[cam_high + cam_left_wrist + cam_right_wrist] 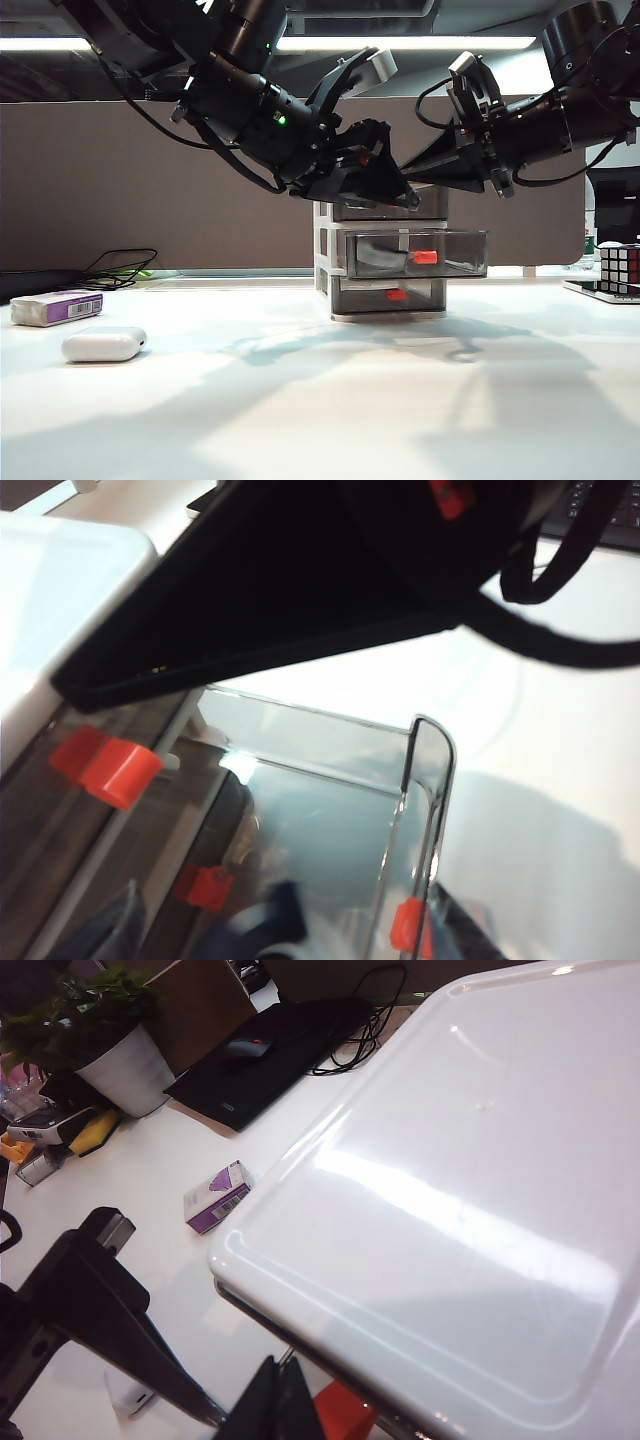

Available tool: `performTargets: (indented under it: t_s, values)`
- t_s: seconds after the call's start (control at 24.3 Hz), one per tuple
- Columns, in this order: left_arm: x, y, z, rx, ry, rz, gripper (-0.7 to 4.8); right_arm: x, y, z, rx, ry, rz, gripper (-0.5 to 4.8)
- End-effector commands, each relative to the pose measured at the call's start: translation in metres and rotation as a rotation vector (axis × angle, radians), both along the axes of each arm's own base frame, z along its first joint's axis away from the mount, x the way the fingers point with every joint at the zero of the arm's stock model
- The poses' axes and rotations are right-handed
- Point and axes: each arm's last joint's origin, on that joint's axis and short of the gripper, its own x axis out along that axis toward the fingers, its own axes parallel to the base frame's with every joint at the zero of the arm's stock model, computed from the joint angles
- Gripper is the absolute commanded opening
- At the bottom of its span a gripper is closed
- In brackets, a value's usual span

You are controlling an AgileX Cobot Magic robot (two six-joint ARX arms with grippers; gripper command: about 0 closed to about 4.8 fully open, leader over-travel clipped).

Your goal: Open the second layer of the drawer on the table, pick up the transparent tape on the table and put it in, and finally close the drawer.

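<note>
- We see the drawer [385, 262], a small three-tier organiser with a white frame, at the middle of the white table [300, 410].
- The second layer [418, 253] is pulled out toward 3 o'clock. Its red-orange handle [425, 257] stands clear of the frame, and the top and bottom drawers sit flush.
- The left gripper [385, 190] hangs just over the top of the organiser, reaching in from 10 o'clock. In the left wrist view its tips are two blurred dark shapes standing apart above the open drawer, with nothing pinched between them.
- The right gripper [283, 1405] comes in from 2 o'clock. Its fingers are pressed together into one black wedge at the edge of the organiser's white top.
- That wedge crosses above the open drawer and crowds the left gripper; the two arms nearly meet there.
- We cannot pick out the transparent tape for certain. A pale curved shape [378, 256] shows through the smoky wall of the second layer.
- At 9 o'clock from the organiser, well apart, lies a purple-labelled white box [57, 307], with a white rounded case [103, 343] near it at 8 o'clock.
- A puzzle cube [620, 266] sits at 3 o'clock, by the table's edge.
- Black cables [120, 268] coil behind the box.
</note>
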Motion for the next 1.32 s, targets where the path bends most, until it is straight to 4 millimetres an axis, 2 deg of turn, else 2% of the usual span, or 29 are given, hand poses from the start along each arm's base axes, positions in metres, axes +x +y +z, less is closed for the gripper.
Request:
performTargets:
  t_s: [0.04, 0.12, 0.21, 0.33, 0.37, 0.49, 0.62, 0.66, 0.95, 1.15, 1.32]
  values:
    - [0.000, -0.001, 0.004, -0.016, -0.022, -0.003, 3.53, 0.000, 0.001, 0.005, 0.007, -0.023, 0.004, -0.05]
    - [-0.002, 0.000, 0.007, -0.019, -0.012, 0.000, 3.34, 0.000, 0.001, 0.005, 0.007, -0.023, 0.005, -0.05]
    - [-0.012, 0.009, 0.023, 0.009, 0.020, 0.017, 1.92, -0.001, 0.001, 0.008, 0.020, -0.028, 0.037, -0.05]
    - [-0.027, 0.020, 0.041, 0.041, 0.059, -0.011, 1.67, -0.005, 0.001, 0.018, 0.026, -0.054, 0.043, -0.05]
    - [-0.031, 0.023, 0.046, 0.043, 0.070, -0.024, 1.38, -0.007, 0.001, 0.022, 0.028, -0.068, 0.043, -0.05]
    - [-0.040, 0.026, 0.054, 0.006, 0.115, -0.128, -0.03, -0.011, 0.000, 0.038, 0.033, -0.134, 0.030, -0.05]
    - [-0.041, 0.021, 0.046, 0.001, 0.159, -0.185, -0.06, -0.003, 0.001, 0.055, 0.028, -0.162, -0.002, -0.05]
    - [-0.041, 0.013, 0.035, 0.022, 0.183, -0.185, -0.06, 0.003, 0.002, 0.062, 0.016, -0.165, -0.016, -0.05]
    - [-0.030, -0.008, 0.000, 0.036, 0.238, -0.165, -0.06, 0.027, 0.010, 0.078, -0.004, -0.191, -0.043, -0.05]
    - [-0.021, -0.015, -0.014, 0.041, 0.197, -0.081, -0.06, 0.040, 0.016, 0.071, -0.019, -0.163, -0.054, -0.05]
    - [-0.014, -0.017, -0.021, 0.056, 0.150, -0.005, -0.06, 0.048, 0.021, 0.049, -0.049, -0.107, -0.056, -0.05]
